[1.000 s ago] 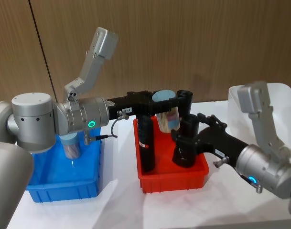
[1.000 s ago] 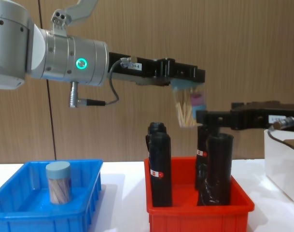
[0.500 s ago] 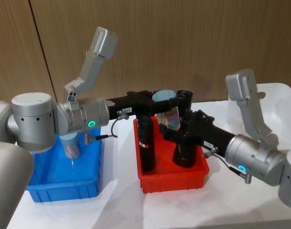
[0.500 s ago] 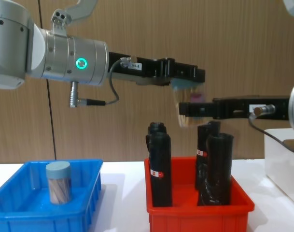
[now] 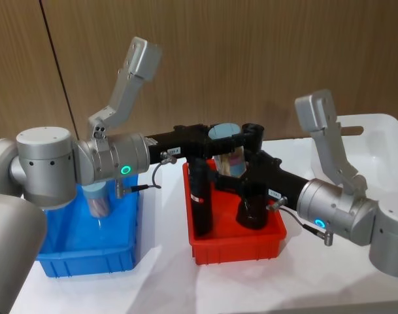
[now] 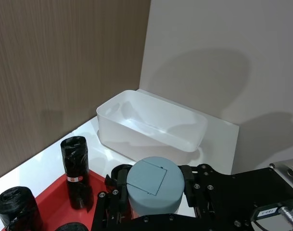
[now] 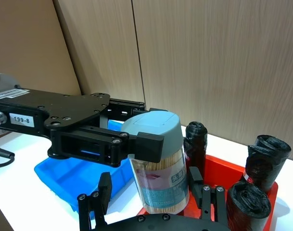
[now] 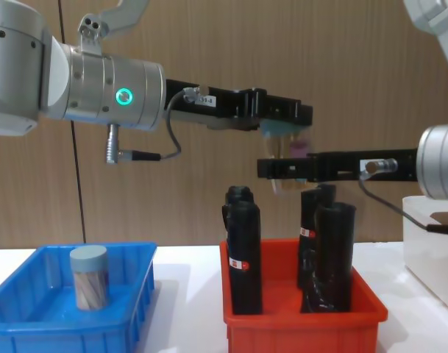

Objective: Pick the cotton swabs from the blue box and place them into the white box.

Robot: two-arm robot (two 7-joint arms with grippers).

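Your left gripper is clamped high on the swab jar above the red bin, leaving its body free for the right gripper, fingers apart around it – looks like a handover toward the white box.

A white table carried 3 bins in a row: a blue box left, a red bin in the middle, a white box right.

On the tabletop: blue box holding a swab jar left, red bin with rolls middle, white box right.
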